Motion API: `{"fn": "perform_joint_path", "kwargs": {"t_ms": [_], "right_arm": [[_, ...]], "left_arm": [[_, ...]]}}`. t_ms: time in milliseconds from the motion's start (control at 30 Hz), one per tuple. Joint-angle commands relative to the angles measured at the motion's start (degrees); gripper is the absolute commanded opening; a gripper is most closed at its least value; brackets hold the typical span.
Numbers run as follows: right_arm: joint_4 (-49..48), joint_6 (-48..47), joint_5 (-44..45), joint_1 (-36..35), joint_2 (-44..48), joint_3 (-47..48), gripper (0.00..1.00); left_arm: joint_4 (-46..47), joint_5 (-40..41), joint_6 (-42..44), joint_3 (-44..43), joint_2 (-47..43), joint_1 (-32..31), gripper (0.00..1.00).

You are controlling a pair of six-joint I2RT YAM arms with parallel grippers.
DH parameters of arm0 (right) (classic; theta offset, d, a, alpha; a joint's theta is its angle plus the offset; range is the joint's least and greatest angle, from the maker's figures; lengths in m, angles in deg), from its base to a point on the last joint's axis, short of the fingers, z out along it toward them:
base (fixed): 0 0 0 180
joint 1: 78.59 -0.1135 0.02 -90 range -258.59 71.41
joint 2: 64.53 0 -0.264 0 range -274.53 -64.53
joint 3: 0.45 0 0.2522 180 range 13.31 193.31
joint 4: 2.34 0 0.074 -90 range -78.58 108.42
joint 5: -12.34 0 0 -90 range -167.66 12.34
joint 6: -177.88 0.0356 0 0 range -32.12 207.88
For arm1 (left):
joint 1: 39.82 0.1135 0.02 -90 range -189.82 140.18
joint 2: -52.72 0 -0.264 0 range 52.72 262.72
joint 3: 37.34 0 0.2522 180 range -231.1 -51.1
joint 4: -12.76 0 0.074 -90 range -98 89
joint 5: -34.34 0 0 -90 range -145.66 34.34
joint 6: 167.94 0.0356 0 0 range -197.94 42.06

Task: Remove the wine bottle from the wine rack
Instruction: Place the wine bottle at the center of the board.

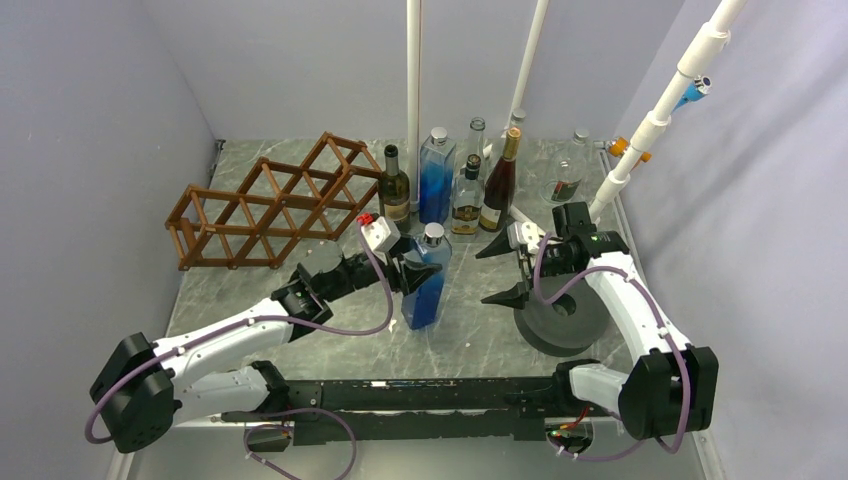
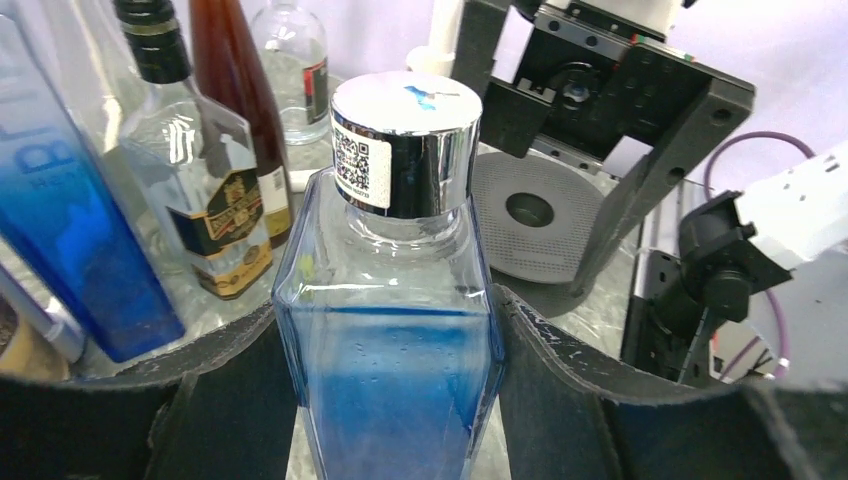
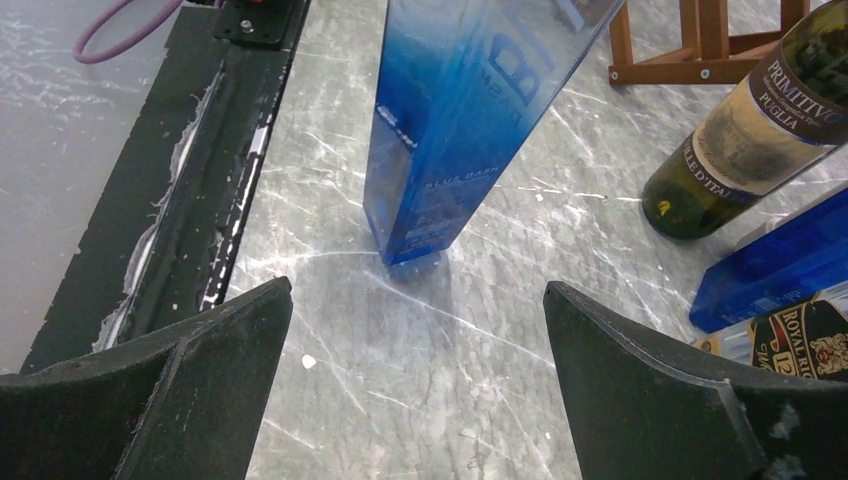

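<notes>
Nearest us, our left tool point(image 2: 392, 390) is clamped on both sides of a square blue bottle point(image 1: 425, 305) with a silver cap point(image 2: 405, 130); the bottle's base is a little above the desk point(image 1: 470, 335). Just beside it our right tool point(image 1: 482, 277) gapes wide, holding nothing, by a grey disc point(image 1: 565, 318). Farther back left, well apart from the bottle, sits the wooden wine rack point(image 1: 272, 205), and a cluster of bottles point(image 1: 455, 190) stands behind.

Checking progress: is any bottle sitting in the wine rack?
No, in the top view every cell of the wine rack is empty; the left gripper grips the blue square bottle clear of it.
</notes>
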Motion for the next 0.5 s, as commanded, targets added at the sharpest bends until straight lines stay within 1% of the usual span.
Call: {"fn": "perform_joint_path", "kwargs": {"t_ms": [0,467], "right_arm": [[-2.0,-1.2,-0.5,0.6,1.2,0.0,1.0],[-3.1,-1.5,0.6,1.0,1.0,-1.0,1.0]], "left_arm": [[10.5,5.2,2.6,-6.4,-3.2,0.1,0.0],[22.2,16.1,7.3,-6.9,3.0,1.8,0.0]]}}
